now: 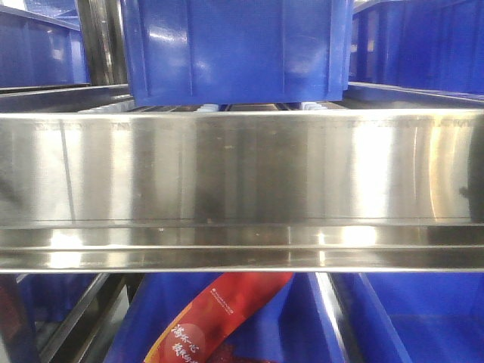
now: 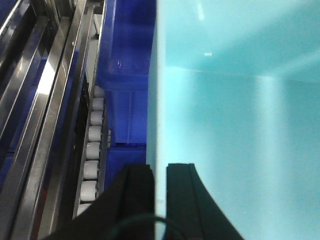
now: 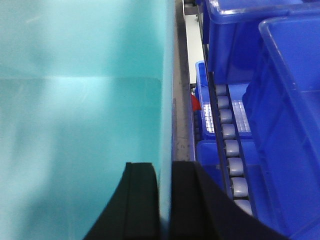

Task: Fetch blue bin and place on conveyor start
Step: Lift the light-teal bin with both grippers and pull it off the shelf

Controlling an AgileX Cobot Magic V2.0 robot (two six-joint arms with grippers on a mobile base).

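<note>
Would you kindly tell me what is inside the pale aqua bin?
Inside the blue bin, only bare aqua surfaces show, nothing lying there. The left gripper and right gripper hide strips, and its middle is out of frame.

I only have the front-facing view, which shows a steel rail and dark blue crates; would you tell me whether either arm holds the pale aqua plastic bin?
Observer: Yes, the left gripper is closed on the thin wall of the pale aqua rectangular plastic bin, one finger either side.
Operator: Thank you; and the right arm?
Observer: The right gripper clamps the opposite wall the same way.
Operator: What lies beside the bin?
Observer: A row of pale grey rollers runs alongside, with dark blue plastic crates beyond.
</note>
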